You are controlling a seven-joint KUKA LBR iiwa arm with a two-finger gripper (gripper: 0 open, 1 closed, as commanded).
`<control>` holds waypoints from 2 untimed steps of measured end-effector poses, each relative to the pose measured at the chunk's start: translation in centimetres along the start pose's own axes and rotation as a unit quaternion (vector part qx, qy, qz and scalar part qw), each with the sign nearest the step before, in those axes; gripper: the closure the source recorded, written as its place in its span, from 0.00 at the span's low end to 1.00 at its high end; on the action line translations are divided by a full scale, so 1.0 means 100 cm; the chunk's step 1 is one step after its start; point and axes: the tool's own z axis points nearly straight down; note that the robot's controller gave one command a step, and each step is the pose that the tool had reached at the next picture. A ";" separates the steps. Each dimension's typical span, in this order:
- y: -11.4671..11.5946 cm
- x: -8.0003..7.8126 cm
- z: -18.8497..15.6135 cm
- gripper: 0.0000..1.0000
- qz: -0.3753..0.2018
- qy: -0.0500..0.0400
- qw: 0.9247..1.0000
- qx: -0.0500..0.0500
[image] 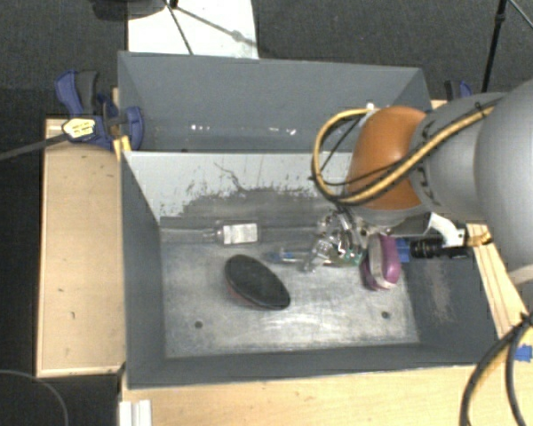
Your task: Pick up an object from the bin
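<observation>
Down in bin (144, 264), arm (506, 171) bent in from right, beside purple object (382, 262)

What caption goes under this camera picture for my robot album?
Robot claw low in the bin, between a black oval and a purple thing.

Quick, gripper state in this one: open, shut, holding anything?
Gripper: cannot be told. It is down in the bin, right of the black oval object and beside a purple object.
</observation>
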 end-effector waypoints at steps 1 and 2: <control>-0.009 -0.007 -0.105 1.00 -0.008 -0.002 1.000 -0.001; -0.004 -0.014 -0.201 1.00 0.005 -0.003 1.000 -0.001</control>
